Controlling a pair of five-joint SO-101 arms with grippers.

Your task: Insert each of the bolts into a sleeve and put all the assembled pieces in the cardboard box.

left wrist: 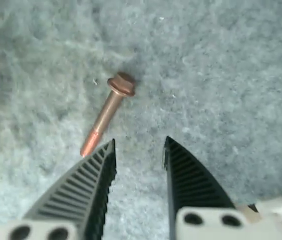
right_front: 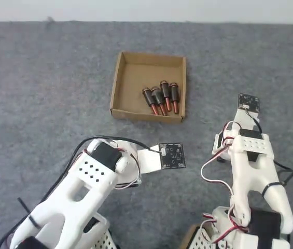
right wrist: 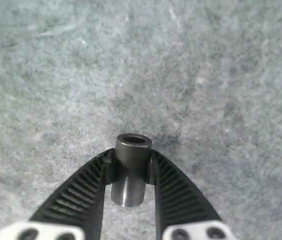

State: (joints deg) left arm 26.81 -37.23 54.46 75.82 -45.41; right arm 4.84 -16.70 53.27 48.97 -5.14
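Note:
A copper bolt point(left wrist: 108, 112) with a flanged hex head lies flat on the grey carpet, just beyond my left gripper point(left wrist: 139, 145). That gripper is open with nothing between its fingers, and one fingertip is close to the bolt's threaded end. My right gripper point(right wrist: 132, 156) is shut on a dark cylindrical sleeve point(right wrist: 131, 172), held roughly level above the carpet with its bore facing away from the gripper. In the high view, the cardboard box point(right_front: 116, 85) sits at the middle back and holds several assembled bolt-and-sleeve pieces point(right_front: 162, 97) along its right side.
From above, the left arm's wrist board point(right_front: 172, 155) hangs just in front of the box. The right arm's wrist board point(right_front: 248, 104) is to the box's right. Grey carpet point(right_front: 42, 93) covers the table, with open room at the left.

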